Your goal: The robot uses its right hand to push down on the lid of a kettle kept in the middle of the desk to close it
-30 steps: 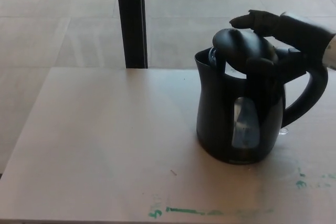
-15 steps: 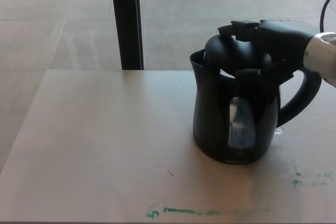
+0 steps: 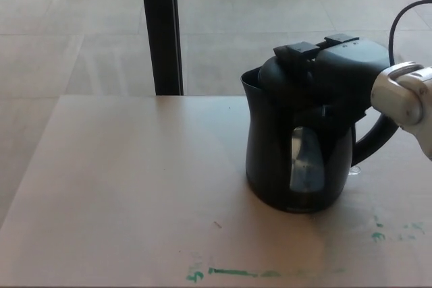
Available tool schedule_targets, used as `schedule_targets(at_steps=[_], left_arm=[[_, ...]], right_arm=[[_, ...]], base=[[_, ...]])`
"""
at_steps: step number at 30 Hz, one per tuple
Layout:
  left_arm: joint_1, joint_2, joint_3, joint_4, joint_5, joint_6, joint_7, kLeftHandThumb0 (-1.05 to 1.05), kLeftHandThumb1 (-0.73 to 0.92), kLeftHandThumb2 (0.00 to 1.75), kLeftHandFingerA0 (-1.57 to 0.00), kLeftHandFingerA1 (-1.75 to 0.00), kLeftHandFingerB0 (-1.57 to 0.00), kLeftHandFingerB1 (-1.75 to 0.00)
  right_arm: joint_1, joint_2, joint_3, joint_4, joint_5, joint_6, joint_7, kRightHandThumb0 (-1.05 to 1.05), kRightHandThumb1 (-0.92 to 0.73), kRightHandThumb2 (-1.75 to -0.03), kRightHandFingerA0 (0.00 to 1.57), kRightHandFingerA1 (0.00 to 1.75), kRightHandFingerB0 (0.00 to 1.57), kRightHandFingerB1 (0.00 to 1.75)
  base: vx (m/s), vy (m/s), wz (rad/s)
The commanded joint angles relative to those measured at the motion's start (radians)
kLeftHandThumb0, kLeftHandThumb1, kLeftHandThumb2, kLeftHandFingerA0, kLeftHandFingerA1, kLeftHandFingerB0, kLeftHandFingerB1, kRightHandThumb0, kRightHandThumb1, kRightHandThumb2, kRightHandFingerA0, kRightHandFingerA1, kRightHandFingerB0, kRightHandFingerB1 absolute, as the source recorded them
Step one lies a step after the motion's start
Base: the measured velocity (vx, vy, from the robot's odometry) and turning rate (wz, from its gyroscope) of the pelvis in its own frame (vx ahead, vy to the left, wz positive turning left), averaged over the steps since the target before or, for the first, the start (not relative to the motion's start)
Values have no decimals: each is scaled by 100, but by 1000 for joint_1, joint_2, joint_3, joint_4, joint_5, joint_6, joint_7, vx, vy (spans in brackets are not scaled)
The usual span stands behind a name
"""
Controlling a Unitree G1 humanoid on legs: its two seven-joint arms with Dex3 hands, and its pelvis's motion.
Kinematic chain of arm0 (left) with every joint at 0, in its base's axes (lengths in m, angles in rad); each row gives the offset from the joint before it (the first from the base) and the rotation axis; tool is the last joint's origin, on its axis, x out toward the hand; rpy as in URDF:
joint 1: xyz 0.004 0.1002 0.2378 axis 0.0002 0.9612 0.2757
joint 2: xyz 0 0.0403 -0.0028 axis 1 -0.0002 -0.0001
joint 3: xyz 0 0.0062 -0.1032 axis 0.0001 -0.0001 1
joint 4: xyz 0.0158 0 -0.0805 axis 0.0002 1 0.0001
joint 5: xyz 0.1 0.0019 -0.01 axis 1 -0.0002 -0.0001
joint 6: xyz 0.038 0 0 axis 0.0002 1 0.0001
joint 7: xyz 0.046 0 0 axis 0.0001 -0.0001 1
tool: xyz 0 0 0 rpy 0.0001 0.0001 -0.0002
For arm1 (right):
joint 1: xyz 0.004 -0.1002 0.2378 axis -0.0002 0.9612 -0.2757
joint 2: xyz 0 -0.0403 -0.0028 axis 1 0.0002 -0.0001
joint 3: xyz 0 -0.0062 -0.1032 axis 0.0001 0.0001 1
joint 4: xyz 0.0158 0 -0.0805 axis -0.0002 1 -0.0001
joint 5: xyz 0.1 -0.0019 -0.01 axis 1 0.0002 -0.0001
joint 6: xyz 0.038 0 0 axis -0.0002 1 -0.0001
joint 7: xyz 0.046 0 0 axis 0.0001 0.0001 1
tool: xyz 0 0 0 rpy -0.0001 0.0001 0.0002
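Kettle (image 3: 297, 160), black, upright on worktop (image 3: 135, 187). Right hand (image 3: 337, 59) lies flat over lid (image 3: 283, 75), fingers extended, gripping nothing.

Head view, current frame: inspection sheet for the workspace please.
Surface: pale wooden desk, green paint marks along the near edge.
Job's things: black plastic electric kettle with clear water window, upright, right of centre; lid under the hand, seating not visible.
Clutter: nothing seen.
Hands: right robot hand lying on the lid; left not in view.
Cables: black cable looping behind the right forearm.
Surroundings: black vertical post, tiled floor.
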State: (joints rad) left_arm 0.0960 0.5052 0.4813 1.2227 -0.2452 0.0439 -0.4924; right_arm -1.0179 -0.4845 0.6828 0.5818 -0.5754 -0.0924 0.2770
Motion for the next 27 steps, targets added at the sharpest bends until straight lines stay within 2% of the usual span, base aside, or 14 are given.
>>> schedule_targets(at_steps=[1, 11, 12, 14, 15, 16, 17, 18, 20, 22, 23, 25, 26, 27], left_arm=[[1, 27, -9, -17, -1, 5, 2, -73, 56, 92, -49, -60, -22, -45], [8, 22, 1, -13, -16, 2, -1, -70, 67, 61, -55, -51, -34, -33], [8, 22, 1, -11, -16, 3, 0, -70, 67, 61, -55, -52, -35, -33], [11, 23, -1, -12, -16, 2, -6, -70, 66, 61, -54, -52, -30, -32], [10, 23, 1, -8, -18, 10, 0, -74, 55, 93, -51, -62, -20, -44], [17, 26, -13, -12, -3, -3, -3, -72, 69, 61, -54, -51, -31, -33], [19, 25, -14, -18, -3, -2, -2, -71, 68, 61, -54, -51, -30, -33], [19, 24, -12, -18, -6, -1, -3, -75, 56, 91, -49, -60, -23, -46], [10, 23, 5, -6, -25, 16, -9, -68, 67, 60, -53, -51, -32, -34], [9, 25, 2, -2, -21, 15, -8, -68, 67, 60, -53, -51, -32, -34], [5, 24, 0, 11, -16, 5, 0, -70, 66, 60, -54, -51, -34, -33], [6, 25, 2, 13, -19, 5, -5, -76, 56, 91, -47, -59, -25, -45], [13, 25, -1, 3, -16, -5, -10, -70, 66, 61, -53, -53, -34, -34], [5, 25, 2, 9, -19, 9, 2, -72, 54, 92, -48, -60, -24, -46]], right_arm=[[165, 60, 122, 30, -83, -28, 121, -88, -87, -67, 15, 45, 11, 30], [13, 43, -15, 75, 11, -80, 137, -87, -88, -67, 21, 44, 14, 28], [11, 41, -29, 71, 19, -84, 134, -85, -67, -105, 17, 51, 9, 41], [-14, 40, -68, 63, 52, -68, 177, -91, -90, -68, 19, 44, 12, 29], [-21, 41, -83, 59, 62, -60, 189, -89, -69, -109, 13, 52, 6, 40], [-24, 49, -116, 45, 97, -31, 213, -40, -39, -105, 0, 52, 0, 51], [-28, 57, -148, 42, 136, -12, 239, -92, -90, -67, 10, 43, 11, 32], [-31, 62, -170, 43, 156, -2, 248, -94, -91, -69, 16, 42, 12, 29], [-41, 83, -235, 57, 222, 30, 275, -99, -92, -70, 19, 42, 8, 29], [-41, 98, -272, 64, 248, 57, 292, -99, -92, -70, 19, 42, 8, 29], [-63, 118, -374, 79, 374, 126, 362, -95, -70, -112, 9, 55, 6, 30], [-78, 106, -400, 75, 385, 140, 396, -89, -69, -117, 0, 44, 1, 24], [-85, 88, -409, 58, 380, 129, 402, -92, -73, -120, 2, 23, 4, 15], [-100, 84, -464, 55, 435, 171, 427, -94, -76, -121, 8, 37, 8, 10]], base=[[0, 0, 0], [0, 0, 0], [0, 0, 0], [0, 0, 0], [0, 0, 0], [0, 0, 0], [0, 0, 0], [0, 0, 0], [0, 0, 0], [0, 0, 0], [0, 0, 0], [0, 0, 0], [0, 0, 0], [0, 0, 0]])
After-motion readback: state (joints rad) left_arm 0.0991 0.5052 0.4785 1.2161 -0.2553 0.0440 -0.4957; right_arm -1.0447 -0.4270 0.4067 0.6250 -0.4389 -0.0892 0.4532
